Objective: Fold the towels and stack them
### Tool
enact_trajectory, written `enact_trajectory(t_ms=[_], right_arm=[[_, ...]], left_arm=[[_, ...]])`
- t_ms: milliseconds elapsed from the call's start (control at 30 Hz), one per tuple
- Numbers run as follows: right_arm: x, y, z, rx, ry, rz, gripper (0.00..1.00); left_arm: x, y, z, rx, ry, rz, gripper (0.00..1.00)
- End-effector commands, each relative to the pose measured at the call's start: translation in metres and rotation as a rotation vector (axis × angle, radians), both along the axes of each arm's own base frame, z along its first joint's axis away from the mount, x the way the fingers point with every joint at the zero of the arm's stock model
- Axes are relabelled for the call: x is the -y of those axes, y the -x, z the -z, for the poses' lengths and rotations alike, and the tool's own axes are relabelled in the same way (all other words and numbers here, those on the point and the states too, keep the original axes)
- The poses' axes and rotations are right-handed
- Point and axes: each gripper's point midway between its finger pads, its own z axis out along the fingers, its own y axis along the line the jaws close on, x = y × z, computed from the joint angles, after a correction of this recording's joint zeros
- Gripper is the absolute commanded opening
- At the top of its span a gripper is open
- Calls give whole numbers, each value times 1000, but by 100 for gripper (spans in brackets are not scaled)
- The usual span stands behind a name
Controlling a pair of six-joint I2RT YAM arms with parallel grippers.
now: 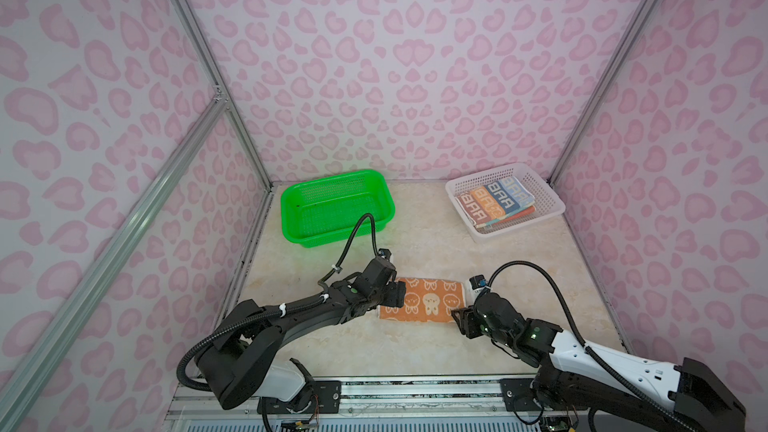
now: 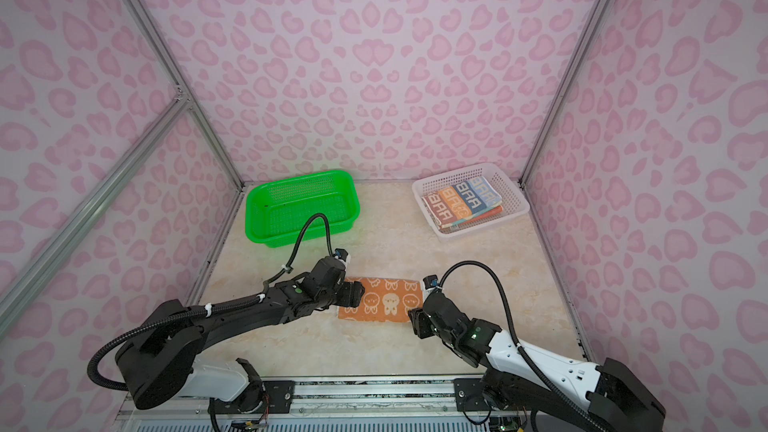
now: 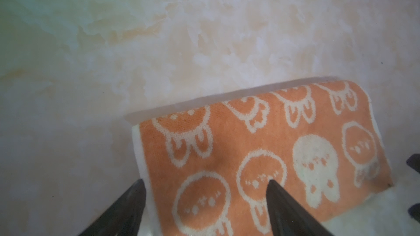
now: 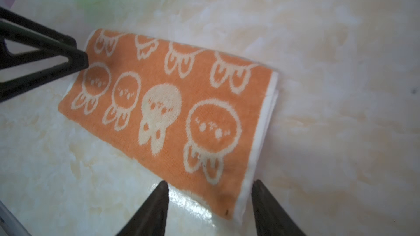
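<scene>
The orange terry towel with white cartoon faces (image 1: pixel 422 299) lies flat on the near middle of the cream marble-patterned tabletop (image 1: pixel 415 243). It is doubled into a long strip that runs left to right, with its white hems showing at both short ends.

The left gripper (image 3: pixel 205 181) sits low at the strip's left end. Its jaws are spread wide, one finger over the cloth and one just off the hem, and they pinch nothing. The right gripper (image 4: pixel 211 182) is at the near right corner, also spread. The corner lies loose between its fingers, so neither gripper holds the towel.

With one gripper at each short end, I judge that the next fold will carry one end over the other to halve the strip.

Far right, the white perforated plastic basket (image 1: pixel 548 197) holds a folded brown, orange and blue striped towel with white letters (image 1: pixel 494 199), which suggests it is the stacking place. Far left, the green perforated plastic basket (image 1: pixel 299 234) shows no cloth.
</scene>
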Motion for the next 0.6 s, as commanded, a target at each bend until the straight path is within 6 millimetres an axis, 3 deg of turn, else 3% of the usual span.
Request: enact_trajectory(t_ms=[0, 267, 567], right_arm=[[14, 1, 6, -46, -6, 31, 63], [21, -6, 13, -117, -74, 60, 64], [14, -13, 32, -160, -72, 67, 64]], left_arm=[[2, -3, -7, 17, 29, -10, 85], [15, 4, -14, 0, 88, 23, 84], [15, 8, 17, -56, 86, 5, 82]])
